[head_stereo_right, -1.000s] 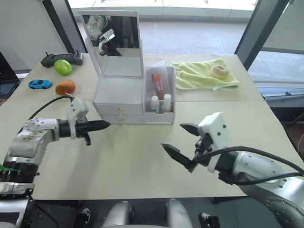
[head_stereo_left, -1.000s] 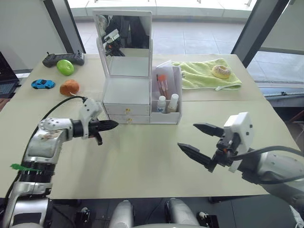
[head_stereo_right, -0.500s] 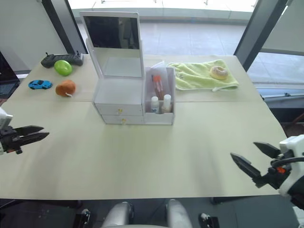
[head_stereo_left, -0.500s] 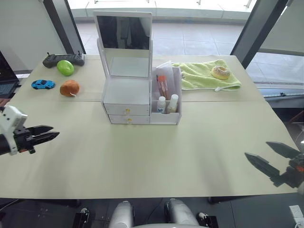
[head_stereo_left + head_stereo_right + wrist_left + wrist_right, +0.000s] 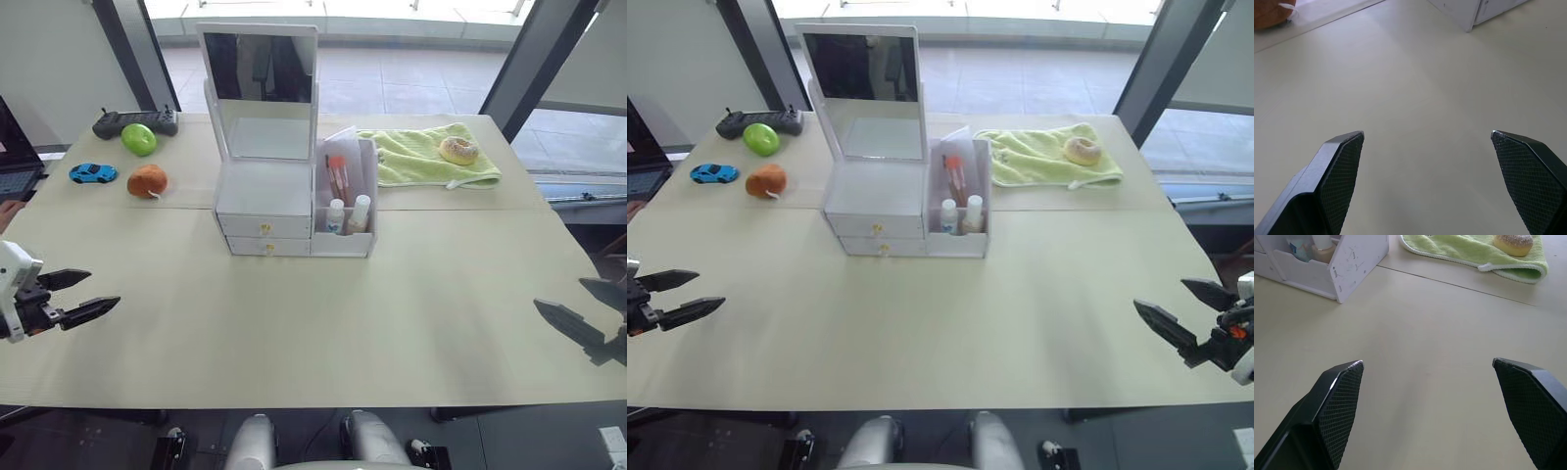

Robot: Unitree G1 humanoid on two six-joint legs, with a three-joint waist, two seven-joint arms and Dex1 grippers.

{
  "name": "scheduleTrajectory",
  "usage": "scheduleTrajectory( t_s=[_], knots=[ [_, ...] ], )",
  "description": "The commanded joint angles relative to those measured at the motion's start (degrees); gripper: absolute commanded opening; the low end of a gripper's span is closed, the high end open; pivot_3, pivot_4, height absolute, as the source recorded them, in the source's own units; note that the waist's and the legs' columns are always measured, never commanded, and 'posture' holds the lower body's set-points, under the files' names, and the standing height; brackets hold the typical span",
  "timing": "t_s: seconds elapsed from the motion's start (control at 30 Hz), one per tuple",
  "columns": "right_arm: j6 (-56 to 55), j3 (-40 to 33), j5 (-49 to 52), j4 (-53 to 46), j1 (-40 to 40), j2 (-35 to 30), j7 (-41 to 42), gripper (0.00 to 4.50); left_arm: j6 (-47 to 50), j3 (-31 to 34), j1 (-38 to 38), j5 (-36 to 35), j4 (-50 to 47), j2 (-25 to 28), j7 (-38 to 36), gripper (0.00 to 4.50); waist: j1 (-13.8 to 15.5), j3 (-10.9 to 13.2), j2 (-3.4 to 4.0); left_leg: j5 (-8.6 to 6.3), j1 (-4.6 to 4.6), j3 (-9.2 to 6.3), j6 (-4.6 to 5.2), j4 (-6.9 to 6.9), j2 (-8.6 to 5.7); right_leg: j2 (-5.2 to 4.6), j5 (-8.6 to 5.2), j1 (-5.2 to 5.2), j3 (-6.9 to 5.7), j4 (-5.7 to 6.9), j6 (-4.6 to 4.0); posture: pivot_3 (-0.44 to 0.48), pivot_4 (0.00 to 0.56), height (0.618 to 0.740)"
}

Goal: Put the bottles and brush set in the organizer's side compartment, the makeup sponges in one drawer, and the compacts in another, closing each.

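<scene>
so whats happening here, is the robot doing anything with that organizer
Nothing is being handled right now. The left gripper and right gripper both hang open and empty at opposite edges of the table, well away from the white organizer. Its two drawers are shut, and the bottles and brush set stand in its side compartment. No sponges or compacts lie out on the table, so the sorting looks finished.
</scene>
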Motion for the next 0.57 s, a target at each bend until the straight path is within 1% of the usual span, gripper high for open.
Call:
scheduleTrajectory(
  t_s=[0.03, 0.43, 0.57],
  knots=[
    [-0.4, -1.0, -1.0, 1.2, -0.6, -0.4, 0.8, 4.5, 2.5, 2.1, -0.3, -1.7, -4.5, 0.6, 1.6, 4.48, 0.0, 0.0, -0.01, 0.0, 0.0, 0.01, 0.0, 0.0, -0.01, 0.0, 0.0, 0.0, 0.01, 0.0, 0.0, 0.0, 0.15, 0.74],
    [1.0, 0.4, -0.3, -0.3, -2.3, 0.0, 0.9, 4.5, 5.7, 1.9, -0.8, -3.4, -9.3, -0.4, 4.5, 4.48, -0.1, -0.1, 0.16, 0.0, 0.02, 0.0, 0.0, 0.0, -0.01, 0.04, 0.0, 0.01, 0.02, 0.02, 0.01, 0.0, 0.15, 0.74],
    [1.5, 0.4, -0.1, -0.9, -2.5, 0.2, 0.9, 4.5, 5.6, 0.8, -0.7, -1.7, -9.9, -0.3, 6.3, 4.48, -0.1, -0.1, 0.17, 0.0, 0.02, 0.0, 0.0, 0.0, -0.01, 0.04, 0.0, 0.01, 0.02, 0.02, 0.01, 0.0, 0.15, 0.74]
  ],
)
